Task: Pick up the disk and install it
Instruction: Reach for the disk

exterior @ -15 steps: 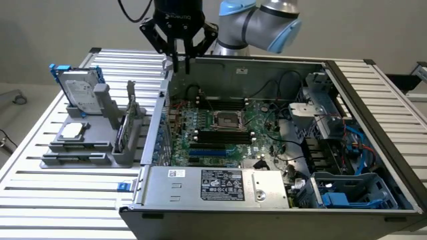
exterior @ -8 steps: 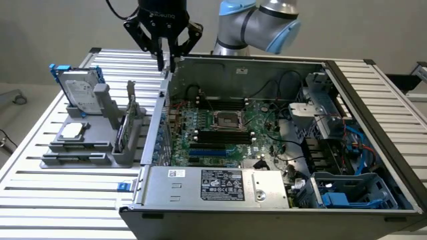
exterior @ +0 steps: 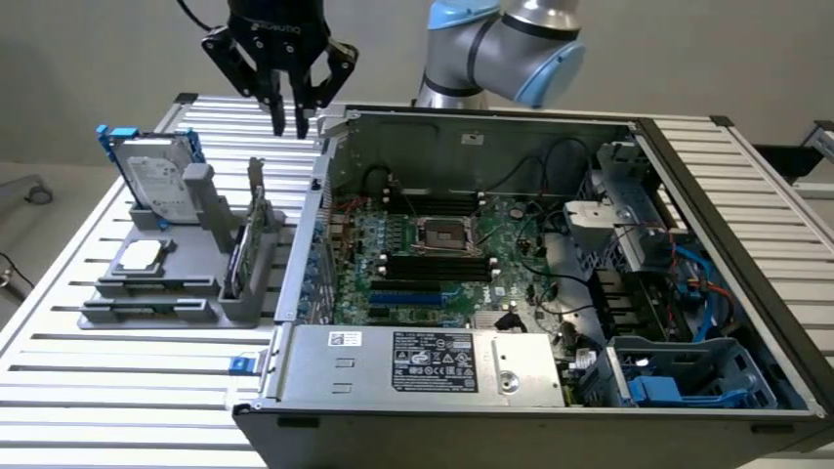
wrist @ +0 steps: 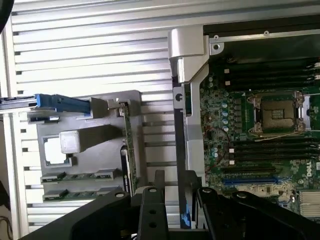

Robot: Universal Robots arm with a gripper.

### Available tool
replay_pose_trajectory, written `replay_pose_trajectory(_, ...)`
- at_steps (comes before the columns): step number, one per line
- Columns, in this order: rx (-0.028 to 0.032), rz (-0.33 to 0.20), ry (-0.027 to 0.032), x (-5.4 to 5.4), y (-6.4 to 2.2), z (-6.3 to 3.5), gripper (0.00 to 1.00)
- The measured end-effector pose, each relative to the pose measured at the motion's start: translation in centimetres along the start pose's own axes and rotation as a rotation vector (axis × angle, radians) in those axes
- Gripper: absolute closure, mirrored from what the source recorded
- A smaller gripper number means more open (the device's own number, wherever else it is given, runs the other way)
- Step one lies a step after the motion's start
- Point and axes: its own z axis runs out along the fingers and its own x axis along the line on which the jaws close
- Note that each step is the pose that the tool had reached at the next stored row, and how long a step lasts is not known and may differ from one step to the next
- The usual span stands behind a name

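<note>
Disk [exterior: 154, 181] on edge in holder [exterior: 195, 308] on table [exterior: 117, 376], at the exterior view's left of computer case [exterior: 521, 435]

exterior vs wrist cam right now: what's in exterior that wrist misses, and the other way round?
Exterior: the arm's blue-grey joints, the white label face of the disk as it stands upright in the grey holder, plus the power supply and blue drive cage at the near end of the case.
Wrist: a top-down look at the holder, with the disk edge-on as a blue strip.
Both: the gripper, fingers apart and empty, above the table beside the case; the disk untouched in the holder; the processor socket.
</note>
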Motion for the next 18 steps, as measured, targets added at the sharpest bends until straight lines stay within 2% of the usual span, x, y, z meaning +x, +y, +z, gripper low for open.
replay_pose_trajectory(6,-0.0013,0.000,0.0034,2.7,0.18,0.35,0.69)
replay_pose_trajectory(11,-0.0011,0.000,0.0108,5.0,0.24,0.64,0.69)
replay_pose_trajectory(12,-0.0011,0.001,0.0119,5.4,0.26,0.70,0.71)
replay_pose_trajectory(13,-0.0011,0.000,0.0130,5.9,0.27,0.76,0.78)
replay_pose_trajectory(14,-0.0010,0.001,0.0140,6.3,0.29,0.82,0.78)
replay_pose_trajectory(16,-0.0010,0.001,0.0158,7.3,0.32,0.94,0.89)
replay_pose_trajectory(18,-0.0011,0.001,0.0171,8.1,0.33,1.08,0.89)
